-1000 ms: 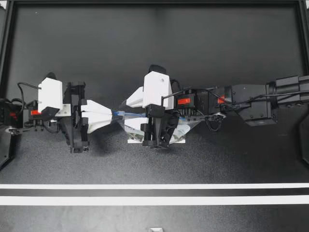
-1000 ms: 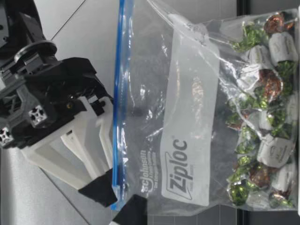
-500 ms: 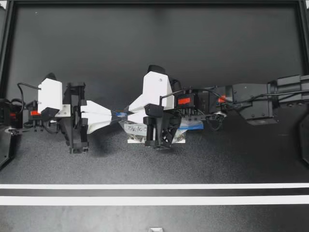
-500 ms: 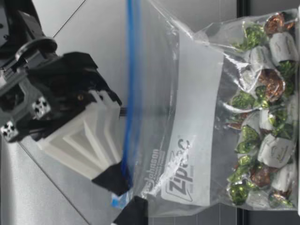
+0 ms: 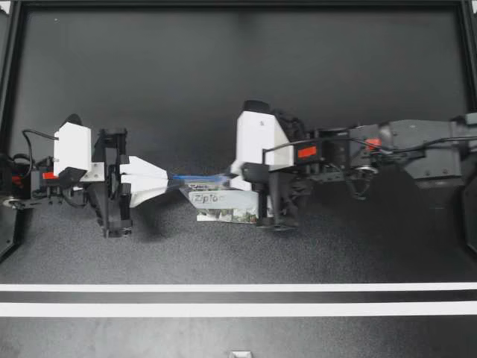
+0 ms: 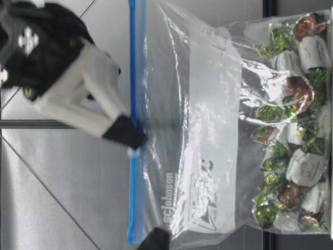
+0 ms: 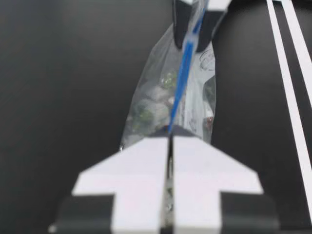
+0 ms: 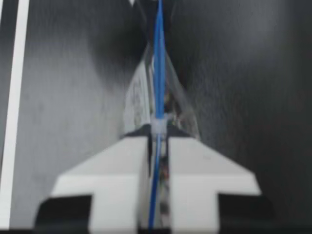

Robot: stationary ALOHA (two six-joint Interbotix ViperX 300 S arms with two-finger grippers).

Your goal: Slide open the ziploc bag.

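Bag [image 5: 220, 201] corner sits clamped in left end effector [image 5: 177, 179].

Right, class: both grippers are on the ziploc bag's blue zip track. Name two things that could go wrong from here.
1. My left gripper pinches only the end corner of the ziploc bag. A pull along the blue zip track might tug that corner free.
2. My right gripper seems to catch the small slider only at its very tips, so it could slip off before the bag is open.
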